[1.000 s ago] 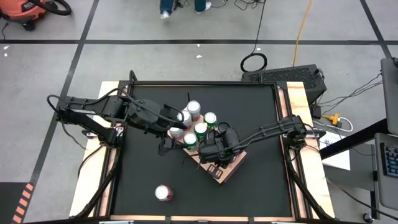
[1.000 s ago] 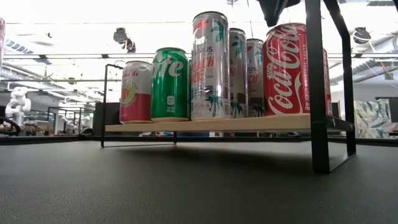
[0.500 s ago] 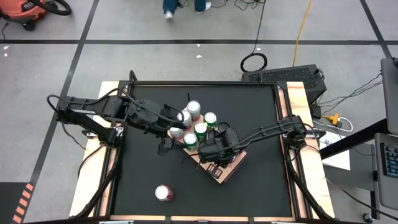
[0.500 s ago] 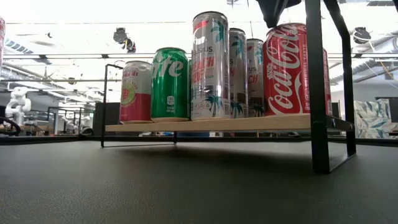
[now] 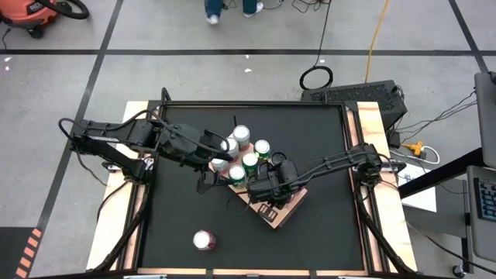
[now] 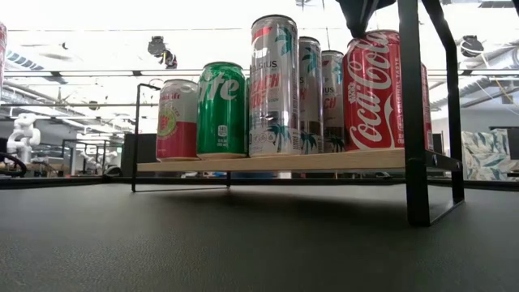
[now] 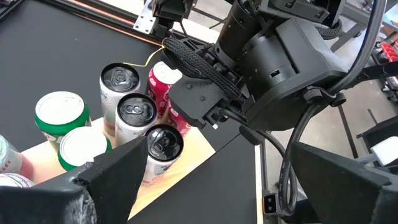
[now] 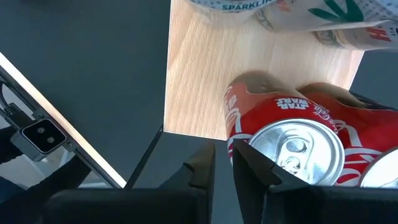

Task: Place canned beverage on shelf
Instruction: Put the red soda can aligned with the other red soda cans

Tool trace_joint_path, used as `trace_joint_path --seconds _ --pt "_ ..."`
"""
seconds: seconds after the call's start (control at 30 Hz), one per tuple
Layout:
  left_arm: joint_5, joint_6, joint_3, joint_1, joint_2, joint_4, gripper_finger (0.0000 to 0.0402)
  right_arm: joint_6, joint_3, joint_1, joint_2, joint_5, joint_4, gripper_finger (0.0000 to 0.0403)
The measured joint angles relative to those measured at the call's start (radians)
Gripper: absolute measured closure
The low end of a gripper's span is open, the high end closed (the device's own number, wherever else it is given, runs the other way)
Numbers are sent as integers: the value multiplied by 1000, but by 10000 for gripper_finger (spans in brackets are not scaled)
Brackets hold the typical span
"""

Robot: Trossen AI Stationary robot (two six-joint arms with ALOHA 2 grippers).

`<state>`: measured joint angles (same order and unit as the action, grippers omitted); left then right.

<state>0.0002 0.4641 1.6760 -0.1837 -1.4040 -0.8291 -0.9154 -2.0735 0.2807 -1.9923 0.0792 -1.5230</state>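
red cola can (image 8: pixel 292 134) (on the shelf (image 8: pixel 199 81)) just beside right claw (image 8: pixel 222 167).

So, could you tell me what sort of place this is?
Probably a robotics lab or workshop: bare grey concrete floor with black tape lines, an orange shop vacuum, and loose cables beside the black table.

Overhead camera looks straight down, taking in the whole black table (image 5: pixel 178 225) and surrounding floor. Low camera sits at tabletop level, gazing across under the shelf (image 6: pixel 276 161) into the room. Left wrist camera peers down close at the can tops; right wrist camera hovers tight over the same shelf, shared by all four.
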Motion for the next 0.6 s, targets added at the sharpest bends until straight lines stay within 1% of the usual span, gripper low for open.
trace_joint_path --seconds 0.6 --pt "1 0 0 0 0 0 6 -11 0 0 0 -3 -17 370"
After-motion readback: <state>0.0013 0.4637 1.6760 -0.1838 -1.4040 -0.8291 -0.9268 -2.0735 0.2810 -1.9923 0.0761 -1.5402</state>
